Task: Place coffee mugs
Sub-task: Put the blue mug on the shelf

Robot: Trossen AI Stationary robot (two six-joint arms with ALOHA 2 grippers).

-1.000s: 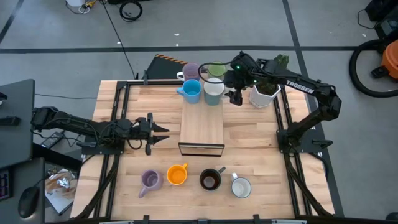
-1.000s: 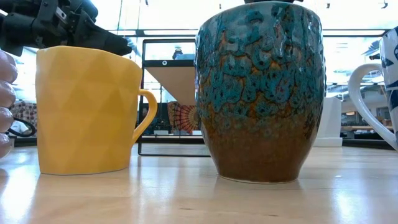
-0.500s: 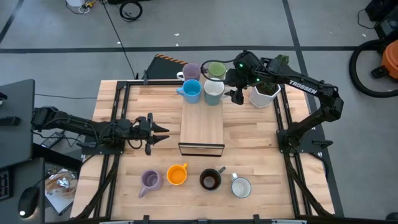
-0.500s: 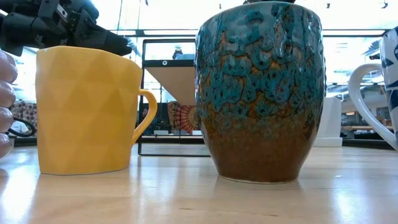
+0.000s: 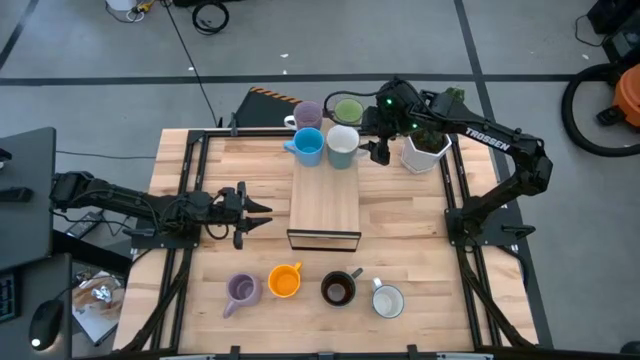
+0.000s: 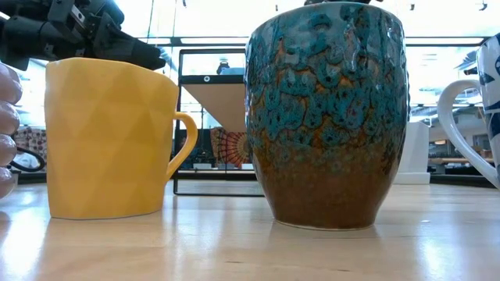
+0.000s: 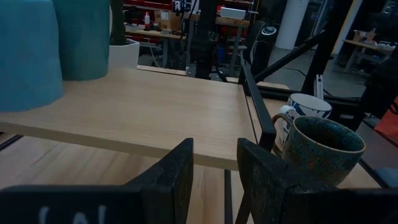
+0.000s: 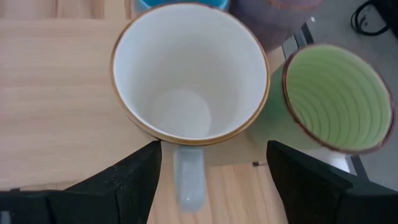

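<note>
Four mugs stand at the far end of a wooden riser [image 5: 325,205]: lilac [image 5: 307,113], green [image 5: 348,110], light blue [image 5: 308,146] and white [image 5: 343,144]. Four more stand in a row near the front edge: lilac [image 5: 241,290], orange [image 5: 285,281], black [image 5: 338,289] and white [image 5: 387,300]. My right gripper [image 5: 377,152] hovers open just right of the far white mug [image 8: 189,68]. Its fingers stand on either side of the mug's handle [image 8: 188,180] without touching it. My left gripper [image 5: 256,215] waits open, well above the table left of the riser.
A white faceted pot with a cactus [image 5: 425,150] stands right of my right gripper, close to its arm. Black frame rails [image 5: 190,190] run along the table's left and right sides. Bare tabletop lies between the riser and the near row of mugs.
My right gripper has drawn back slightly toward the far edge, staying open beside the white mug. The mugs have kept their places.
</note>
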